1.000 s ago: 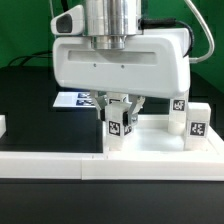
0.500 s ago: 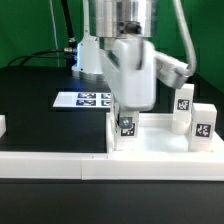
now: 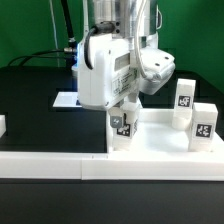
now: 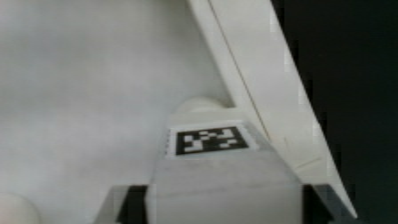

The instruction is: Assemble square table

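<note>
**Leg in tool, standing at tabletop corner**

Working on one leg [image 3: 121, 128] of the square table. Standing upright at the corner of the tabletop [image 3: 160, 145] nearer the exterior view's left, tag facing the camera. Tool [image 3: 122, 112] sitting directly over it, wrist and arm body hiding much of the fingers in the exterior view, one grey finger pad still visible against the leg. In the wrist view, seeing two dark fingertips [image 4: 130, 203] flanking the leg [image 4: 221, 175] on both sides, pressed to its flanks with no gap showing: gripping the leg, jaws partly closed around its width.

Key relation: leg directly below the tool, long axis vertical and running in line with the tool's own axis. Any coming turn or push therefore going straight down that shared axis into the corner. Judging this as a seating or screwing-in step; unable to tell from either view whether the leg foot is already fully home in its socket, base hidden behind the tabletop's raised edge.

Two further legs [image 3: 185, 98] [image 3: 202, 124] standing upright at the tabletop's side toward the exterior view's right, well apart from the tool. Tabletop lying flat on the black desk [image 3: 30, 100], white rail [image 3: 40, 168] running across the front. Marker board [image 3: 66, 100] lying behind, mostly hidden by the arm.

Risk, as a judgement: tilt of the leg during rotation binding it against the raised edge.
</note>
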Controlling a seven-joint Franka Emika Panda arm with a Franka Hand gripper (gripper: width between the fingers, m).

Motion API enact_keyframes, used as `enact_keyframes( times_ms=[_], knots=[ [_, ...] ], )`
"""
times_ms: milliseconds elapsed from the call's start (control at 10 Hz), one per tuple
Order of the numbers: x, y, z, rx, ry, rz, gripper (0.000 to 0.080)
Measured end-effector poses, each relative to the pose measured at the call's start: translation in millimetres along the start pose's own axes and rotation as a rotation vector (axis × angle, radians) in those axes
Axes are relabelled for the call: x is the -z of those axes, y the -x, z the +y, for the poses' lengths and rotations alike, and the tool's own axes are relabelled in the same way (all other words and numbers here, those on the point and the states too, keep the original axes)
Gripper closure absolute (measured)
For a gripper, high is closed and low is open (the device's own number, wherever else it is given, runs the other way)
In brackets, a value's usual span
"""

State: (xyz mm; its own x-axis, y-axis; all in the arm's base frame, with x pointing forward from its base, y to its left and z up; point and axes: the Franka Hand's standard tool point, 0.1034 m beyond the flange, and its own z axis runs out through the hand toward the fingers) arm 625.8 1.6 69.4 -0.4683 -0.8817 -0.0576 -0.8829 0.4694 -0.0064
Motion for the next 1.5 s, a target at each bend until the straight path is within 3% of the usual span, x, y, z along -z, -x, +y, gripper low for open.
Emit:
enact_keyframes(
  times_ms=[600, 700, 800, 900, 1200, 1500],
  knots=[
    [-0.3, -2.6, 1.9, -0.039, 0.001, 0.012, 0.0481],
    [-0.3, -2.5, 1.8, -0.039, 0.0, 0.011, 0.0311],
    [-0.3, -2.5, 1.8, -0.039, 0.0, 0.011, 0.0311],
    [-0.3, -2.5, 1.8, -0.039, 0.0, 0.012, 0.018],
    [2.1, -1.6, 3.3, 0.054, 0.0, 0.008, 0.0151],
    [1.9, 0.5, 1.1, 0.309, 0.009, 0.009, 0.0151]
  ],
)
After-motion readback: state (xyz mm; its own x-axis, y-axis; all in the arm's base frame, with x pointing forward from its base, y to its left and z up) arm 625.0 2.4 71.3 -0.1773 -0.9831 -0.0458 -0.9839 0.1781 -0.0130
